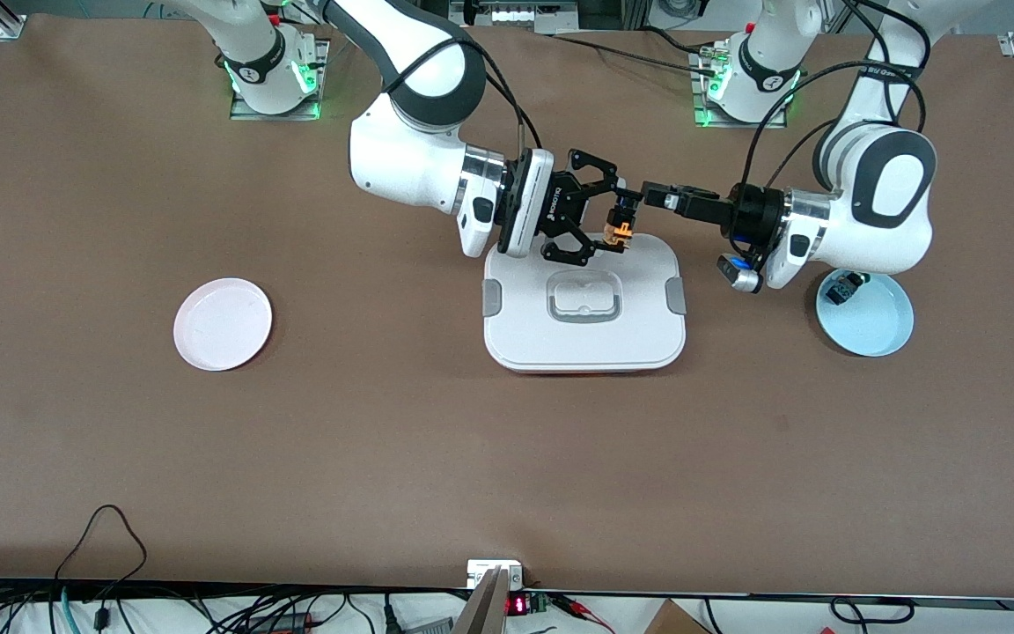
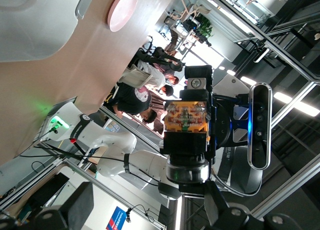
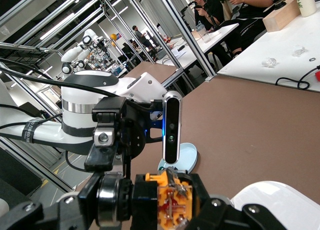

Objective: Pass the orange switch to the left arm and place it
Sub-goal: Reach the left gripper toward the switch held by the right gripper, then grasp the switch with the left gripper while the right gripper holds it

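**Handover above the box**

Handover is our reading of this moment: we have both arms meeting in the air over the box (image 1: pixel 584 304), at the edge of its lid closest to the robot bases. Our right end effector (image 1: pixel 610 224) is clenched on the orange switch (image 1: pixel 620 232), which hangs well above the lid without touching it, as far as we can judge. Our left end effector (image 1: pixel 648 195) sits right beside the switch, tip to tip with the right one, its fingers spread and not gripping anything. In the left wrist view the switch (image 2: pixel 186 116) fills the space straight ahead of that end effector, held by the other arm.

We keep the part up in the air because the box stands between the two plates; carrying it over the lid avoids a collision. The blue plate (image 1: pixel 877 330), under the left arm's wrist, holds a small dark component (image 1: pixel 845 289). The pink plate (image 1: pixel 223 323) lies on the desk (image 1: pixel 384 458) well away from the right end effector.
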Tool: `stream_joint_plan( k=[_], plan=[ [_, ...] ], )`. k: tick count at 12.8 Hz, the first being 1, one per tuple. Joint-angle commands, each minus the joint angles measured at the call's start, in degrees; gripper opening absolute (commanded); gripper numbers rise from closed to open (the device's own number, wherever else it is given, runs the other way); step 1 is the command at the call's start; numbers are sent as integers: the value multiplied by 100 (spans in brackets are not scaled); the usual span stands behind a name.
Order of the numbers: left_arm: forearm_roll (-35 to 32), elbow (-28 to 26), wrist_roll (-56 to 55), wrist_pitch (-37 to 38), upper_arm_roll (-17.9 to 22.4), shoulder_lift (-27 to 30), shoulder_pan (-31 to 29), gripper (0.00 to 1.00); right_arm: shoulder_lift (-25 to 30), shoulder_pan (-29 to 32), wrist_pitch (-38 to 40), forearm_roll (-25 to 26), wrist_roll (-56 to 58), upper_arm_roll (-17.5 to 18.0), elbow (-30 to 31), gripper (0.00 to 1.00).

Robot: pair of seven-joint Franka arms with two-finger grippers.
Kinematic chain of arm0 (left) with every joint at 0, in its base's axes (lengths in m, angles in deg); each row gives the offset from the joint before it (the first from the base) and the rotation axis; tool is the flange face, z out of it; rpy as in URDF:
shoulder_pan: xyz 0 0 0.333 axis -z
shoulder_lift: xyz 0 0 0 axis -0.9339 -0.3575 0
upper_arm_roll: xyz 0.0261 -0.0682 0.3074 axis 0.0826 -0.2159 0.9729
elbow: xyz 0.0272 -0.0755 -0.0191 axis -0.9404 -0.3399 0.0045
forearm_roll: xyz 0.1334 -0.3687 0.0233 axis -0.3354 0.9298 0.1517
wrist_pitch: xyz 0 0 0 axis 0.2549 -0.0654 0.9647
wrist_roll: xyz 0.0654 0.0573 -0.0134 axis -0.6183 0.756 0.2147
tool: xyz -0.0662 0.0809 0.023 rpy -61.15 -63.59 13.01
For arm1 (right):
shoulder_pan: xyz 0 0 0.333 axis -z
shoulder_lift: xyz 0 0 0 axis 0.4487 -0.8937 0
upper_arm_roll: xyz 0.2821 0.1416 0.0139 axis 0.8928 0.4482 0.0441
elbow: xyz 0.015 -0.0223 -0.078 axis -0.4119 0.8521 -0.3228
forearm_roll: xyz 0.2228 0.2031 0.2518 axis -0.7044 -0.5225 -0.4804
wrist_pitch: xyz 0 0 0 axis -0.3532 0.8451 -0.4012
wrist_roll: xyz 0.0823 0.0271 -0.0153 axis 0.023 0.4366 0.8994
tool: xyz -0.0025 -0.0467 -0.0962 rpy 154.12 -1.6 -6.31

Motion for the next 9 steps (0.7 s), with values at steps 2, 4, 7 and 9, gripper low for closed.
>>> stream_joint_plan(
  k=[2, 4, 7, 9],
  plan=[
    [752, -64, 405, -96, -113, -363, -45, 96, -67, -62, -83, -127, 21, -5, -176, 24],
    [999, -46, 449, -96, -114, -460, -36, 96, -67, -62, -83, -127, 21, -5, -176, 24],
    [1254, -20, 554, -123, -114, -513, 156, 93, -67, -62, -83, -135, 21, -5, -176, 24],
    [1457, -20, 844, -114, -122, -627, 245, 91, -67, -62, -83, -136, 21, -5, -176, 24]
  ],
)
